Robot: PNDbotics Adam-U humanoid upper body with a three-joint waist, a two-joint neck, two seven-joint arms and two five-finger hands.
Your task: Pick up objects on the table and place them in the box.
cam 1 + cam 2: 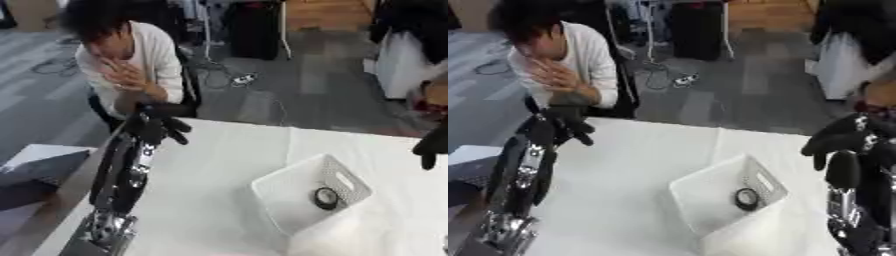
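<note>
- The white box (302, 200) sat on the white table (210, 175), turned at a slant, close to the near edge of the table.
- Left of the box there was a wide bare stretch of table, and more bare table lay behind the box up to the far edge.
- There was one box, and one thing lay inside it: a dark ring-shaped thing (326, 198), by the wall of the box that has a handle slot.
- The left robot hand (162, 125) was raised up over the far left edge of the table, well away from the box. Its fingers were bent down and held nothing.
- The right robot hand (833, 141) was up in the air, right of the box and behind it. Its fingers hung down, curled, with nothing in them.
- Past the table there was grey floor with cables (229, 75) on it.
</note>
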